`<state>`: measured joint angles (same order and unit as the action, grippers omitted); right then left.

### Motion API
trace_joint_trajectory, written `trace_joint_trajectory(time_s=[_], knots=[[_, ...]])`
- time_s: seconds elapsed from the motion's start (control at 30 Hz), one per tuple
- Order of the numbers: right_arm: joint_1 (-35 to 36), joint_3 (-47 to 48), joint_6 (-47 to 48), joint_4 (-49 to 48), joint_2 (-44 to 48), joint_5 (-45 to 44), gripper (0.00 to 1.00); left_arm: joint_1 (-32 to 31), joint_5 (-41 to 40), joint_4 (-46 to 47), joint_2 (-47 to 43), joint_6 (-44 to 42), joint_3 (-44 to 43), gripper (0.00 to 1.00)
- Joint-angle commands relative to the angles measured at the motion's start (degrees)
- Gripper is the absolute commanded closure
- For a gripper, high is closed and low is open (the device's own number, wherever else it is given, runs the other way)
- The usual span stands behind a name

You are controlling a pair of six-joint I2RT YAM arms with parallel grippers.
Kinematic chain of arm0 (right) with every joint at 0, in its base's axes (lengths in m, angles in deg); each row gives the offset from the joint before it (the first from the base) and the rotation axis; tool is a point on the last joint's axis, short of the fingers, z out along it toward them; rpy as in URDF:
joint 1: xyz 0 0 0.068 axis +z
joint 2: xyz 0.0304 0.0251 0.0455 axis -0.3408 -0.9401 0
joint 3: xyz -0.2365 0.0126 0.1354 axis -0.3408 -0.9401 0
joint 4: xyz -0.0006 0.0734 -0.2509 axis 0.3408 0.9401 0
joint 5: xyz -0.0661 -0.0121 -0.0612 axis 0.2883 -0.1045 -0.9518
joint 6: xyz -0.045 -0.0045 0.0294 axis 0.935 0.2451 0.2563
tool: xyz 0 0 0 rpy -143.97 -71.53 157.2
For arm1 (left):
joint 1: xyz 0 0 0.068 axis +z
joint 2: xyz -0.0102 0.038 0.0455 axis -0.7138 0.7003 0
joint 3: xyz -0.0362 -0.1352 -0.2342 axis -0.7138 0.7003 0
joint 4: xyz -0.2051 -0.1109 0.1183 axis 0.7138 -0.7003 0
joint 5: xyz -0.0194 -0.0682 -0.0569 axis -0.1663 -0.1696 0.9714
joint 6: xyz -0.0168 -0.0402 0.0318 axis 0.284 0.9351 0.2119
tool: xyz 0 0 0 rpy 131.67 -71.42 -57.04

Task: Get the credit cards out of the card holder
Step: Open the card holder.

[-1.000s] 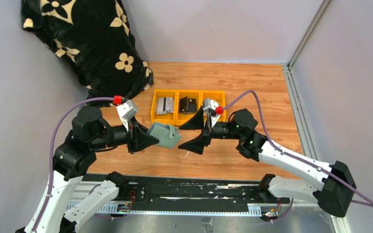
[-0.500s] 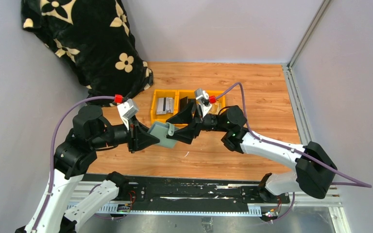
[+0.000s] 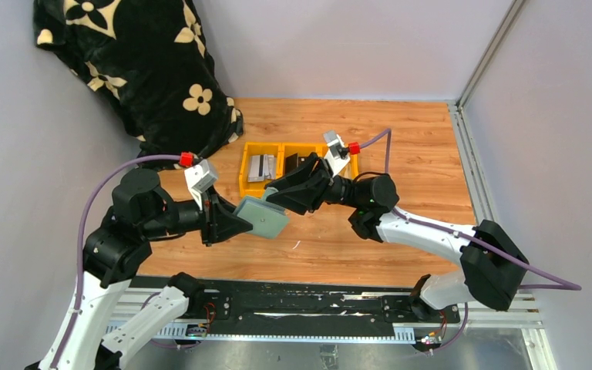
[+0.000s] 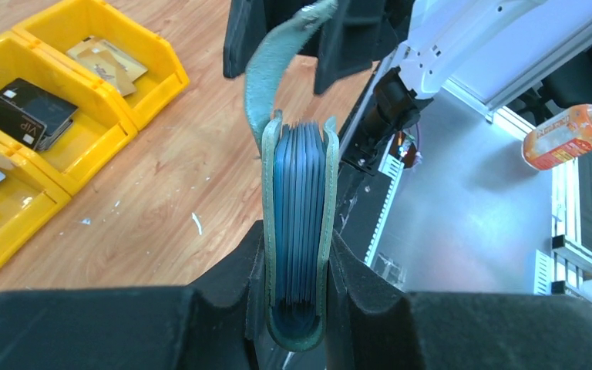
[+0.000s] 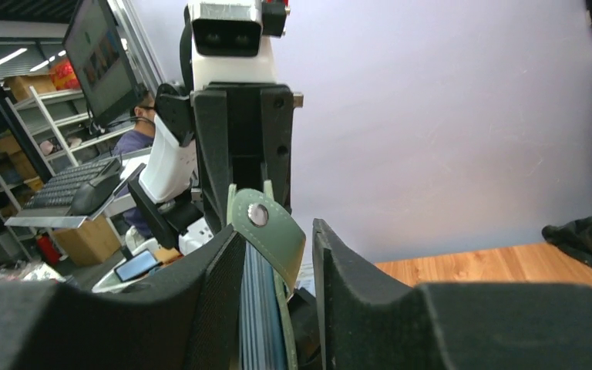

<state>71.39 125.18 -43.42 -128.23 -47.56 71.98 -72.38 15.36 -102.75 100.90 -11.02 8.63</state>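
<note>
Left wrist view looks straight at the open edge of the card holder (image 4: 268, 231). The left gripper (image 3: 239, 221) is clamped on its folded end and holds it in the air over the table (image 3: 401, 131), near side of the yellow bins (image 3: 241, 169). A tight stack of cards (image 4: 297, 200) sits between the two green walls, with their edges level with the rim.

The right gripper (image 5: 277, 239) comes from the far right. Its two fingers stand on either side of the open end and are not closed on anything. The closing tab (image 5: 268, 231) hangs loose in the gap between them.

I judge the step in hand to be taking hold of the closing tab. To do it well, the tab must be between the fingers, and they must not pinch it together with the leather. The fingers should close on the tab only, outside the walls; the cards hardly stick out. A light bend of the holder by the left arm could make them rise. Later the pull on the cards should go along them, straight away from the fold, and slowly, so the left grip does not slip.
</note>
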Motion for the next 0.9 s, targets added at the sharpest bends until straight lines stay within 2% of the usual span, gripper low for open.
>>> trace_joint_trajectory(time_s=[0.0,0.07,0.13,0.17,0.2,0.27,0.37,0.43,0.47,0.67,0.87], knots=[[-0.31,1.71,-4.22,-4.69,-0.34,-3.14,0.64,-0.33,3.19,-0.35,-0.84,-0.42,-0.26,1.00],[-0.31,2.87,-5.61,-3.53,-0.94,-2.29,0.75,-0.33,3.05,-0.35,-0.86,-0.49,-0.45,1.00],[-0.29,3.50,-7.16,-2.19,-1.44,-1.53,0.93,-0.33,2.78,-0.35,-1.02,-0.60,-0.63,1.00],[-0.37,3.55,-7.61,-1.85,-1.41,-1.36,0.99,-0.33,2.58,-0.35,-1.11,-0.64,-0.62,1.00],[-0.39,3.46,-7.87,-1.33,-1.29,-1.41,1.00,-0.33,2.29,-0.39,-1.26,-0.68,-0.41,1.00],[-0.48,3.66,-7.74,0.88,-0.72,-1.91,1.00,-0.33,1.41,-0.35,-1.84,-1.09,0.19,0.83],[-0.49,5.28,-5.98,6.34,0.99,-1.33,1.00,-0.33,1.64,-0.35,-2.72,-2.08,1.63,0.50],[-0.35,7.39,-5.03,10.80,1.81,-0.16,1.00,-0.33,1.71,-0.35,-3.26,-2.01,2.79,0.35],[-0.13,7.83,-4.45,12.50,2.05,0.22,1.00,-0.33,1.82,-0.35,-3.53,-2.05,3.51,0.31],[2.40,10.73,1.02,21.84,3.99,2.01,1.00,-0.33,2.01,-0.35,-4.07,-2.89,6.30,0.28],[6.40,14.42,10.41,34.35,5.50,0.08,1.00,-0.28,-5.41,1.12,-4.33,-4.51,7.08,0.36]])
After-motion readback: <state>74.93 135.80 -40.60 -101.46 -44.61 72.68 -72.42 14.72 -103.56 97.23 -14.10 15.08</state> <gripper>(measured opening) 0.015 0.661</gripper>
